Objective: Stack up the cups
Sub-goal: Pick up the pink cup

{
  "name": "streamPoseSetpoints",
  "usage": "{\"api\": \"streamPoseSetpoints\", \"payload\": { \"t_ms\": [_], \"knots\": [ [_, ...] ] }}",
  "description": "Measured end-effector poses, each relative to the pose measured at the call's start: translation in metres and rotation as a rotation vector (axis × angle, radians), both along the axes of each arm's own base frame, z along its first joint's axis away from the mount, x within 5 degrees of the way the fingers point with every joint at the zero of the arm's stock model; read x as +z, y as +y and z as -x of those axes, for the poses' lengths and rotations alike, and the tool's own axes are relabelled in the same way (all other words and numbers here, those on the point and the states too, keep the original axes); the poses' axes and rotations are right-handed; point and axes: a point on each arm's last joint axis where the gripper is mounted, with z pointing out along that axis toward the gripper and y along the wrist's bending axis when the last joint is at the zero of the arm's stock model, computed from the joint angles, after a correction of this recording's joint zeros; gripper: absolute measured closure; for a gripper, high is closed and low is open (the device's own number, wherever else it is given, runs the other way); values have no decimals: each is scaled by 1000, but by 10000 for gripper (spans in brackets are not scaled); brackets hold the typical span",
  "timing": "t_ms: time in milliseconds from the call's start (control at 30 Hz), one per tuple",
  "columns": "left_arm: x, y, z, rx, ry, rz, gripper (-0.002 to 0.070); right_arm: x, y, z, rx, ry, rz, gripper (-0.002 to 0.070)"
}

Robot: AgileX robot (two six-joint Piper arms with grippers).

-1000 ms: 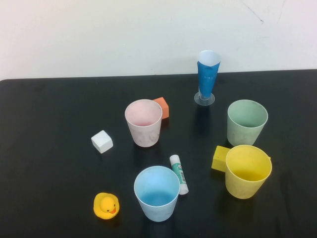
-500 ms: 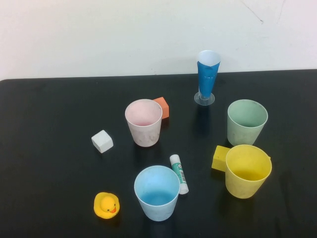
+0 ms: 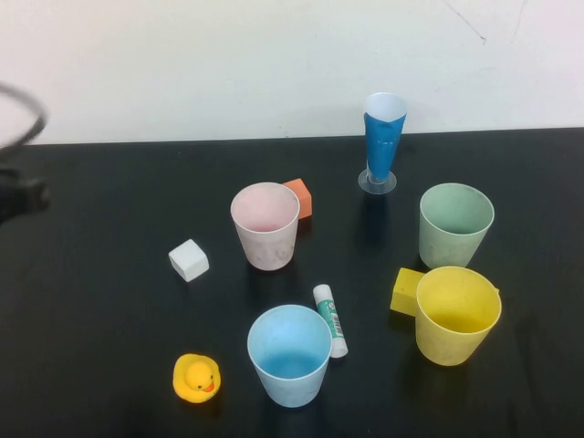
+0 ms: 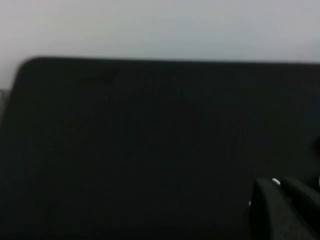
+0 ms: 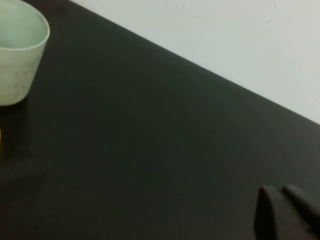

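Four cups stand upright on the black table (image 3: 109, 301), mouths up and long axes vertical, none nested in another. In the high view the pink cup (image 3: 265, 225) sits just left of centre, the light blue cup (image 3: 289, 354) at lower centre, the pale green cup (image 3: 455, 224) at right of centre, and the yellow cup (image 3: 456, 314) below it at lower right, leaning slightly. All four are apart from one another.

An orange block (image 3: 298, 197) touches the pink cup's upper right side. A yellow block (image 3: 406, 290) rests against the yellow cup's left side. A glue stick (image 3: 329, 319) lies flat just beside the light blue cup's upper right rim. A white cube (image 3: 188, 260) sits left of the pink cup, and a rubber duck (image 3: 196, 378) at lower left. A tall blue cone cup (image 3: 382, 141) stands upright at upper centre.

The left gripper (image 4: 284, 192) shows at the lower right of its wrist view over bare table, fingers together, holding nothing. The right gripper (image 5: 280, 200) sits at the lower right of its wrist view, fingers closed and empty, with the pale green cup at upper left, well apart from it.
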Motion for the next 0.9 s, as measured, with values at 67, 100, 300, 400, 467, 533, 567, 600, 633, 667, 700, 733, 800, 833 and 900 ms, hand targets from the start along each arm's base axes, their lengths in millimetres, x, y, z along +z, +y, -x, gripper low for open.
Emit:
{"api": "streamPoseSetpoints", "payload": {
  "t_ms": [67, 100, 300, 400, 467, 533, 567, 600, 633, 667, 700, 733, 800, 833, 900],
  "knots": [
    [3, -3, -21, -29, 44, 16, 676, 0, 0, 0, 0, -2, 0, 678],
    [3, -5, -32, -50, 69, 26, 676, 0, 0, 0, 0, -4, 0, 678],
    [3, -27, -85, -241, 148, 10, 626, 1, 0, 0, 4, -12, 11, 678],
    [4, -52, -104, -365, 154, -43, 492, 1, 0, 0, 7, -11, 18, 678],
    [4, -70, -114, -427, 149, -72, 367, 1, 0, 0, 9, -11, 23, 678],
    [-1, -91, -123, -485, 158, -104, 234, 1, 0, 0, 9, -12, 23, 678],
    [-5, -100, -128, -510, 165, -116, 184, 1, 0, 0, 9, -12, 23, 678],
    [-11, -108, -132, -533, 178, -123, 151, 1, 0, 0, 9, -12, 23, 678],
    [-17, -116, -136, -550, 190, -127, 130, 1, 0, 0, 10, -12, 25, 679],
    [-23, -123, -140, -565, 203, -133, 120, 1, 0, -1, 11, -10, 27, 678],
    [-29, -127, -143, -575, 215, -144, 115, 1, 0, -1, 12, -8, 28, 678],
    [-36, -131, -148, -584, 232, -157, 113, 0, 0, -1, 11, -6, 28, 679],
    [-52, -136, -155, -595, 259, -191, 113, -1, 0, -2, 12, 0, 28, 678],
    [-61, -138, -159, -600, 274, -209, 115, -1, 0, -3, 12, 3, 28, 679],
    [-75, -138, -165, -594, 299, -225, 126, -1, 0, -3, 12, 3, 28, 678]
  ]
}}
